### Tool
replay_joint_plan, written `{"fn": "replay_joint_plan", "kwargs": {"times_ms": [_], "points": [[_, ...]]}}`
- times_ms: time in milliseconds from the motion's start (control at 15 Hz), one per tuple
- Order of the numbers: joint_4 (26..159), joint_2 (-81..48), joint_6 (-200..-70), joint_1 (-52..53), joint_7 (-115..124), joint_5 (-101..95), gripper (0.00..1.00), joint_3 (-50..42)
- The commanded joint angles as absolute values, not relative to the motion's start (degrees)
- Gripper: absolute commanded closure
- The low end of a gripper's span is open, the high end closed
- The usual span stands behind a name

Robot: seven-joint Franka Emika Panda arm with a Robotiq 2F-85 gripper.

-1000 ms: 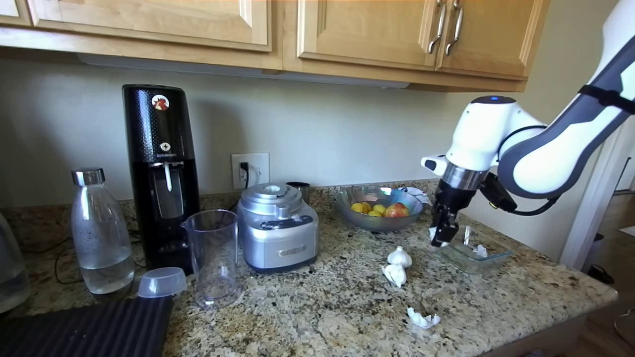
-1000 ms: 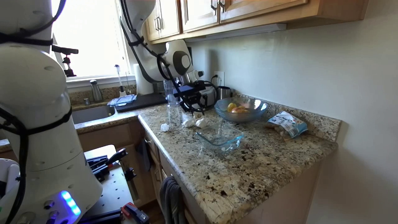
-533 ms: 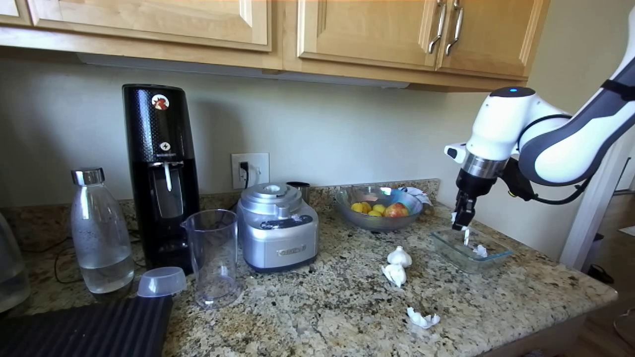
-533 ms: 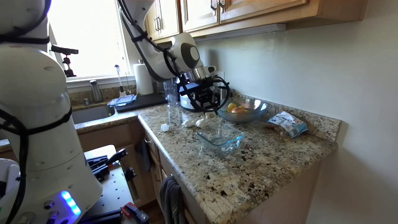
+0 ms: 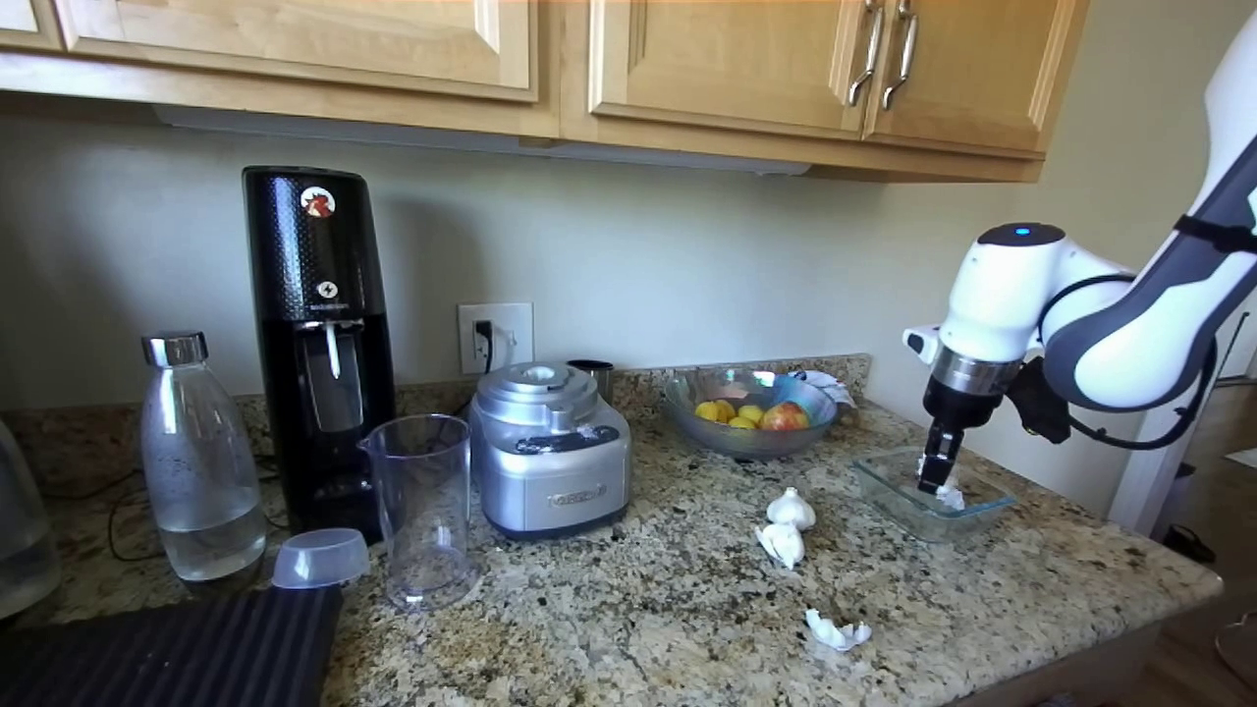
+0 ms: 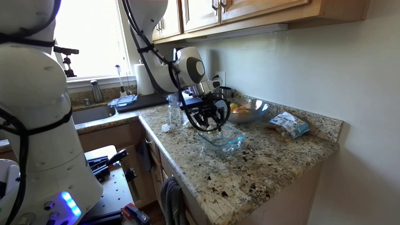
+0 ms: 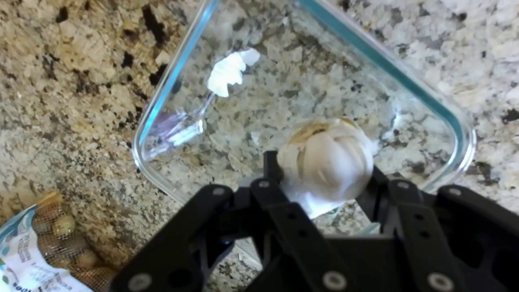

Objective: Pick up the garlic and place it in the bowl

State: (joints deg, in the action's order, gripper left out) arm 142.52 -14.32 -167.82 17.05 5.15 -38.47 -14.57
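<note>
A white garlic bulb (image 7: 330, 158) is held between the two black fingers of my gripper (image 7: 323, 172) in the wrist view. The clear glass bowl (image 7: 387, 67) is squarish and lies under the held bulb. In an exterior view my gripper (image 5: 933, 481) is low over the bowl (image 5: 933, 525), and a finger hides most of the bulb. In an exterior view the gripper (image 6: 212, 125) is over the near-left part of the bowl (image 6: 225, 146). Whether the bulb touches the bowl's bottom cannot be told. A bright white patch (image 7: 229, 73) shows inside the bowl, skin or glare.
Two more garlic pieces (image 5: 786, 525) lie beside the bowl, with loose peel (image 5: 837, 630) nearer. A larger glass bowl of fruit (image 5: 751, 444) stands by the wall. A bag (image 6: 290, 125) lies on the counter. A food processor (image 5: 555, 462) stands farther left.
My gripper has carried the garlic from beside the fruit bowl, first across and up, then down over the glass bowl. The pieces on the counter have not moved.
</note>
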Motion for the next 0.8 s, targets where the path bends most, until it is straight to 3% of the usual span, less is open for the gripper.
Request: {"fn": "replay_joint_plan", "kwargs": {"times_ms": [0, 67, 133, 267, 533, 733], "points": [[142.73, -18.08, -174.71, 18.18, 10.04, -41.82, 0.79, -17.46], [142.50, -18.87, -175.74, 18.97, 10.92, -42.37, 0.67, -18.46], [142.58, -18.95, -176.00, 19.82, 11.70, -42.69, 0.29, -19.31], [142.78, -18.01, -175.18, 22.65, 13.77, -44.72, 0.28, -22.14], [144.49, -12.57, -172.43, 28.68, 18.04, -49.83, 0.03, -27.05], [146.89, -7.52, -172.14, 29.59, 16.99, -49.28, 0.00, -25.65]]}}
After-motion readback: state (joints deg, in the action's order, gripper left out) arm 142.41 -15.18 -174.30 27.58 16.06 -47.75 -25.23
